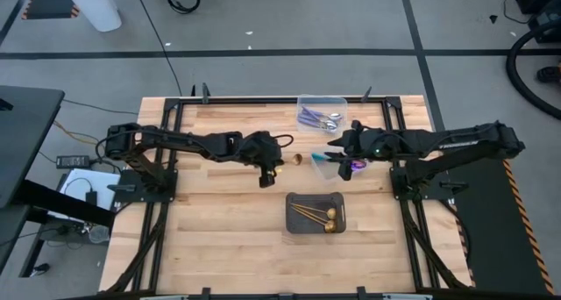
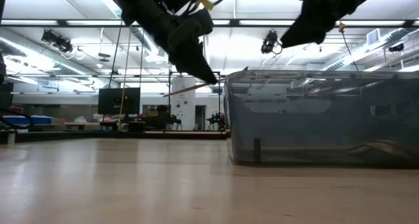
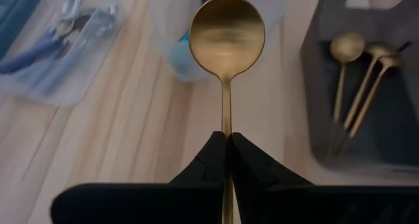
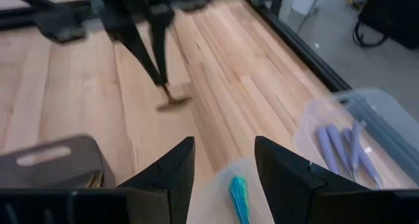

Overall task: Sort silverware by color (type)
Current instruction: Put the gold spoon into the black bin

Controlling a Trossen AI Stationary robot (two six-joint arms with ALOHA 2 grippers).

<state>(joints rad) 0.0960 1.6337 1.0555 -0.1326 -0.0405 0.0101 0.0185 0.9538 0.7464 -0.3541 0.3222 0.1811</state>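
Gold spoon [image 3: 226,34] pinched in your left hand [image 3: 228,142], mid-air, not yet over the tray [image 1: 342,214].

High view: left hand [image 1: 268,170] is above the surface centre; tray w/ gold spoons [image 1: 317,215] sits near, toward the front. Right hand [image 1: 336,156] moves over the small tub [image 1: 326,167]; lilac spoons [image 1: 317,118] lie in the far tub.
Low view: spoon handle [image 2: 190,88] hangs clear of the surface.
Left wrist: fingers clenched on the handle, bowl pointing ahead. It's thin, stiff, light, slick metal, so expect it to pivot; grip mid-handle.
Right wrist: right hand [image 4: 222,160] released, empty, a teal spoon [image 4: 239,194] below it.
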